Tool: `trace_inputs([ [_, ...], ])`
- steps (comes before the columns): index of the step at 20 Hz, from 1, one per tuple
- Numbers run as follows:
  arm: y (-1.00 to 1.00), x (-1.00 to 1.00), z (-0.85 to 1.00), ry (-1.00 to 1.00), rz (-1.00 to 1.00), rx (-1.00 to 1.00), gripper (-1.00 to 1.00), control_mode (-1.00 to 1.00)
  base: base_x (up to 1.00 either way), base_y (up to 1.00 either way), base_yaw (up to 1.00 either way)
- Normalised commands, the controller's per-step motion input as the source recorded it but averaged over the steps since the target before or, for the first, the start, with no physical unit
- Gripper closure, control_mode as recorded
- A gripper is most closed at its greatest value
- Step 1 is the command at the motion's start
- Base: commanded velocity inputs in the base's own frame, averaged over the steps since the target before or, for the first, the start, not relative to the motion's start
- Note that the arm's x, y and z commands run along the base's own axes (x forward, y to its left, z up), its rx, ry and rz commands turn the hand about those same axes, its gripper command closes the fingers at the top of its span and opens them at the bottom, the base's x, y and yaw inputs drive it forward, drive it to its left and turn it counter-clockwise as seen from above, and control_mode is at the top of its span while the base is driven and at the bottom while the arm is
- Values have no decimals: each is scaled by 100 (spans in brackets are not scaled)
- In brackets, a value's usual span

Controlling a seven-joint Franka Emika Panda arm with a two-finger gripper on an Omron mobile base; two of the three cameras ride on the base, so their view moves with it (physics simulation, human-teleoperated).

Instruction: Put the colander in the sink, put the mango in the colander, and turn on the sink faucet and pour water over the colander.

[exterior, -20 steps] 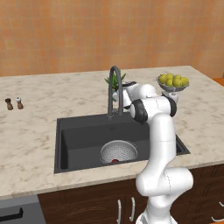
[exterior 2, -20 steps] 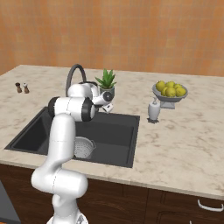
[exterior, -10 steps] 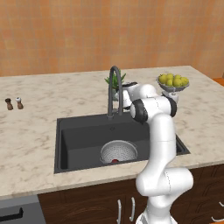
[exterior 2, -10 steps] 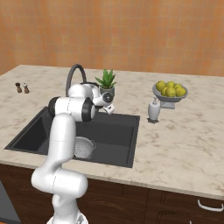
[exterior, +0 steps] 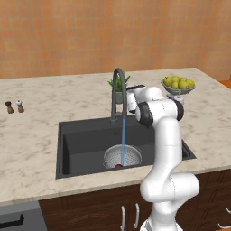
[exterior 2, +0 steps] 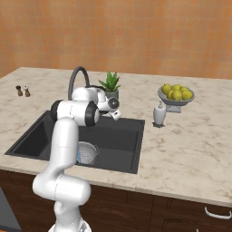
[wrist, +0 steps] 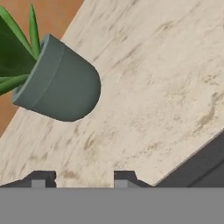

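The gripper [wrist: 78,178] has its jaws parted and holding nothing, the two dark tips standing apart over bare pale stone of the desk [wrist: 148,87], with the potted plant [wrist: 57,81] lying toward eleven o'clock in the hand view and a dark corner of the sink [wrist: 205,166] at about four o'clock. From the left base view, the gripper [exterior: 131,95] sits just right of the sink faucet [exterior: 118,92], close by its base behind the basin. A blue stream [exterior: 123,140] falls from the arched spout straight down to six o'clock, into the colander [exterior: 122,157], which rests on the floor of the sink [exterior: 81,140] toward its front. A small dark red spot at the stream's foot looks to be the mango [exterior: 118,165]. So the task's things lie below and in front of the jaws, toward the robot. The arm rises from the base, bends sharply at its dark elbow, and reaches forward level over the basin's right side. I'd judge the water is running and little remains but to draw clear.
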Motion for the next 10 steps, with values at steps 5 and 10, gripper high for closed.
trace_inputs([
  [5,-76,-41,-16,0,-8,5,100,-100,0,0,0],
  [10,-45,-37,2,0,-1,8,100,-100,0,0,0],
])
